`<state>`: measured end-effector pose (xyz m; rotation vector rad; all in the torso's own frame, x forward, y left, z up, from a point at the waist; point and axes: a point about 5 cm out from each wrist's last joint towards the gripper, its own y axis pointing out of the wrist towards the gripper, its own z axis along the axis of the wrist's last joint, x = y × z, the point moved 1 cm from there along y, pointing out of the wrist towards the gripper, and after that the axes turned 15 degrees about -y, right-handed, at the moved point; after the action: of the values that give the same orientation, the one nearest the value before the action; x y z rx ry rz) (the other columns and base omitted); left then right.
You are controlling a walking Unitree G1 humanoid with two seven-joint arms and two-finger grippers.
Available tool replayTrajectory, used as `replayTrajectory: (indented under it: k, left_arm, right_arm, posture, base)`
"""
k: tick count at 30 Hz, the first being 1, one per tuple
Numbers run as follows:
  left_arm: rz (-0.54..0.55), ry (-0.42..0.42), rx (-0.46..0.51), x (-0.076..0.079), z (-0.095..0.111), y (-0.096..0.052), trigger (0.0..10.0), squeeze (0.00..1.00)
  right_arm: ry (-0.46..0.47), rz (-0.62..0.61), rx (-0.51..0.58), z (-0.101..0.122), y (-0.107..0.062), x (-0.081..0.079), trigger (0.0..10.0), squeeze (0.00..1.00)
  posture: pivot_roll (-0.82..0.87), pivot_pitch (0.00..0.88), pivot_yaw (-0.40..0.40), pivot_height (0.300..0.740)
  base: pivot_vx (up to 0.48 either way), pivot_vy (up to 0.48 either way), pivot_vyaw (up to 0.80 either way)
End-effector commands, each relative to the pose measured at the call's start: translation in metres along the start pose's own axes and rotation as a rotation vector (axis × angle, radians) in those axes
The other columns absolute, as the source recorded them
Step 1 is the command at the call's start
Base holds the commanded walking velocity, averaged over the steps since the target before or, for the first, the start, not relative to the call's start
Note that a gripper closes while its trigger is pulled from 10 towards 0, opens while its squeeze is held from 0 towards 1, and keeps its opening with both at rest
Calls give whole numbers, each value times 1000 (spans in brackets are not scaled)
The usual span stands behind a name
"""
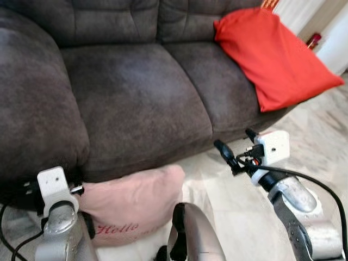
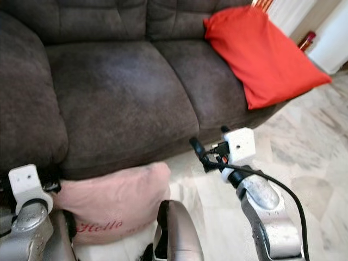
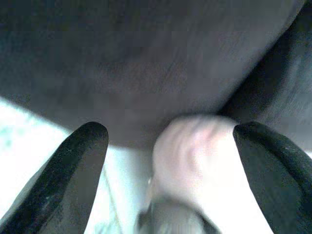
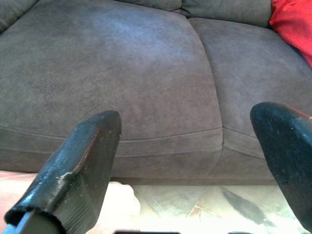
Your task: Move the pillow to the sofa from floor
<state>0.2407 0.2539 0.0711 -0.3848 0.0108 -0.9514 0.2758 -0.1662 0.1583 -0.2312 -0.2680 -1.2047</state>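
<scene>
A pale pink pillow [image 1: 130,201] with red "Hello" script lies on the floor, pressed against the front of the dark grey sofa [image 1: 136,92]. My left gripper [image 3: 170,130] is low at the pillow's left end by the sofa base. It is open, and a blurred pink corner of the pillow [image 3: 195,156] sits between its fingers. My right gripper [image 1: 235,140] hangs open above the floor, to the right of the pillow and just in front of the seat cushion's edge, holding nothing. In the right wrist view the pillow's corner [image 4: 119,197] lies below the fingers.
A large red pillow [image 1: 272,54] leans on the sofa's right seat and arm. Pale marble floor [image 1: 321,147] stretches to the right. A red bottle [image 1: 314,39] and a white object [image 1: 336,49] stand beyond the sofa's right end. A black cable [image 1: 321,187] loops over my right forearm.
</scene>
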Motion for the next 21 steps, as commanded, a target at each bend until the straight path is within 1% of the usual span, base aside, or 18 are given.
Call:
replayTrajectory:
  k: [1,2,4,5,6,7,8,9,11,14,16,18,20,21]
  left_arm:
    - [-4,-31,-94,-4,-14,-9,10000,0]
    - [-10,-65,-109,-6,-18,-9,10000,0]
    - [-47,-121,-152,-5,-24,-8,10000,0]
    - [-65,-127,-179,-3,-27,-8,10000,0]
    - [-81,-121,-228,-2,-35,-6,10000,0]
    - [-80,-121,-232,-2,-36,-5,10000,0]
    - [-78,-123,-231,-2,-37,-5,10000,0]
    - [-100,-87,-220,0,-37,0,10000,0]
    - [-122,-121,-196,2,-35,6,10000,0]
    - [-115,-127,-165,1,-33,13,10000,0]
    - [-118,-109,-166,-1,-34,20,10000,0]
    - [-114,-93,-164,-2,-35,22,10000,0]
    - [-109,-103,-158,-4,-37,28,10000,0]
    - [-109,-103,-158,-4,-37,28,10000,0]
  right_arm:
    - [0,-27,-26,-7,-4,3,10000,0]
    - [1,-31,-28,-8,-5,3,10000,0]
    - [2,-37,-33,-9,-6,3,10000,0]
    - [2,-39,-35,-9,-6,3,10000,0]
    - [-1,-38,-40,-10,-8,3,10000,0]
    - [-3,-38,-42,-11,-8,3,10000,0]
    - [-4,-37,-42,-11,-9,3,10000,0]
    - [-4,-41,-44,-12,-9,4,10000,0]
    - [-5,-44,-44,-11,-9,5,10000,0]
    - [-7,-44,-43,-10,-9,6,10000,0]
    - [-10,-44,-44,-10,-10,6,10000,0]
    - [-11,-45,-44,-10,-11,7,10000,0]
    - [-18,-41,-48,-10,-13,8,10000,0]
    - [-18,-41,-48,-10,-13,8,10000,0]
  posture:
    - [39,165,-264,535]
    - [35,168,-261,535]
    - [34,170,-261,535]
    - [33,173,-260,535]
    - [32,177,-263,535]
    - [32,177,-263,535]
    - [32,177,-263,535]
    - [28,180,-266,535]
    - [22,182,-267,535]
    - [18,183,-273,535]
    - [11,186,-276,535]
    - [6,189,-281,535]
    - [-1,191,-288,535]
    - [-1,191,-288,535]
  base:
    - [0,0,0]
    - [0,0,0]
    - [0,0,0]
    - [0,0,0]
    - [0,0,0]
    - [0,0,0]
    - [0,0,0]
    - [0,0,0]
    - [0,0,0]
    - [0,0,0]
    - [0,0,0]
    - [0,0,0]
    - [0,0,0]
    - [0,0,0]
